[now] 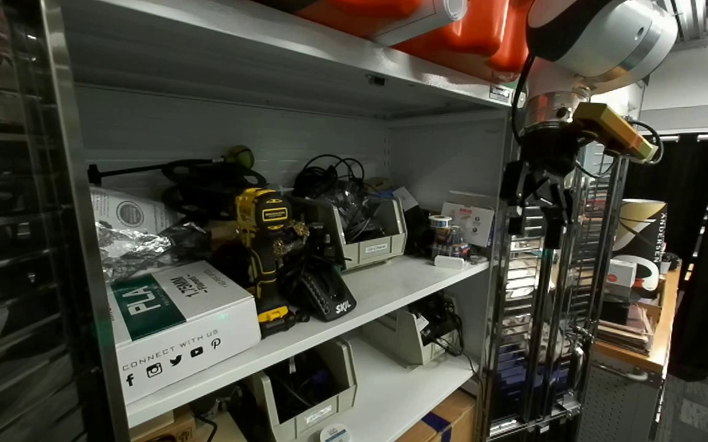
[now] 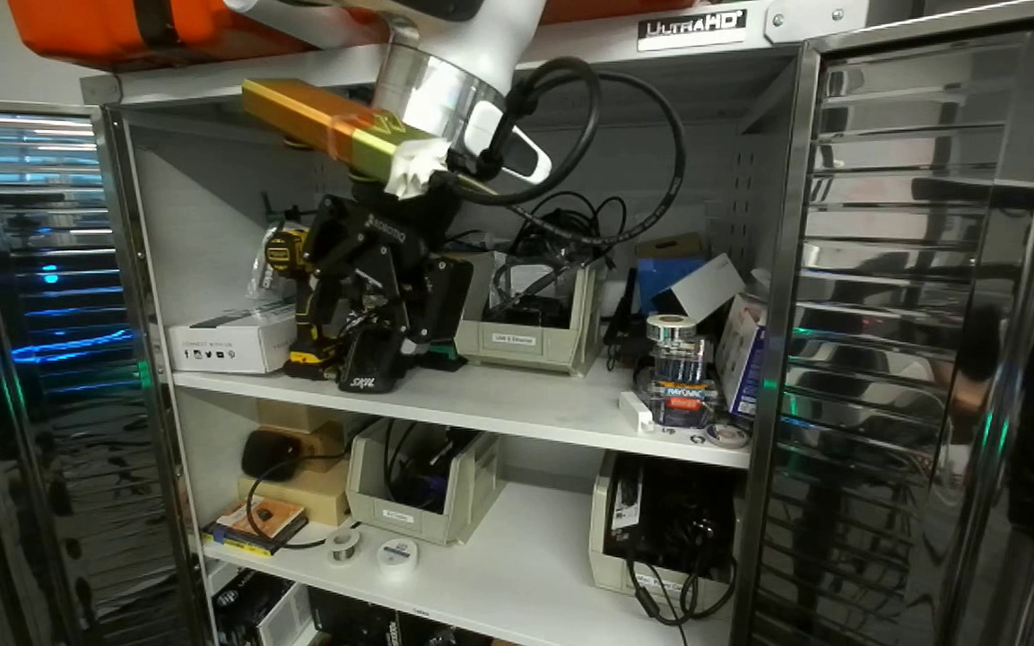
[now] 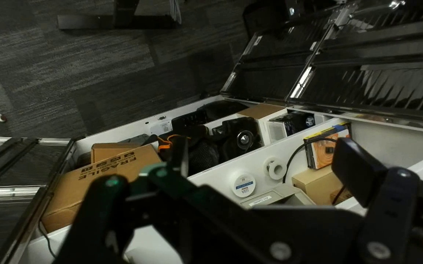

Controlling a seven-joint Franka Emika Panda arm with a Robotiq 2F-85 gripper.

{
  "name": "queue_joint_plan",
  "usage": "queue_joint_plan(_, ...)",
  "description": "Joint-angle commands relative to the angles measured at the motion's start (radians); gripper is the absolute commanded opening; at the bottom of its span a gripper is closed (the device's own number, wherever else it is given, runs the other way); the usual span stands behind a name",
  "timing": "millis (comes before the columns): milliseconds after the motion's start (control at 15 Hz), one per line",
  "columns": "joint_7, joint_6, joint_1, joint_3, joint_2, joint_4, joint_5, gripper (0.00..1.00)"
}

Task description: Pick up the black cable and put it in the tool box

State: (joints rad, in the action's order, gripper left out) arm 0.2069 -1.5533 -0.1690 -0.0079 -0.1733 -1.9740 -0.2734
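Note:
My gripper is open, with nothing visible between its fingers. It hangs in front of the cabinet; in an exterior view it covers part of the drill and charger. In the wrist view its fingers stand wide apart. Several black cables show, and I cannot tell which one is meant. One curves on the lower shelf, also in the wrist view. Others hang from a lower bin or loop above the upper bin. I cannot identify a tool box; open grey bins stand on the shelves.
A white PLA box, a yellow-black drill and a SKIL charger stand on the upper shelf. Battery packs are at its other end. Shiny cabinet doors stand open. Orange cases lie on top.

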Motion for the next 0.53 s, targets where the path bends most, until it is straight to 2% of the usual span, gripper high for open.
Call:
queue_joint_plan(0,0.003,0.002,0.042,-0.039,-0.001,0.002,0.007,1.00)
queue_joint_plan(467,0.014,0.005,0.044,-0.041,-0.002,0.002,0.009,1.00)
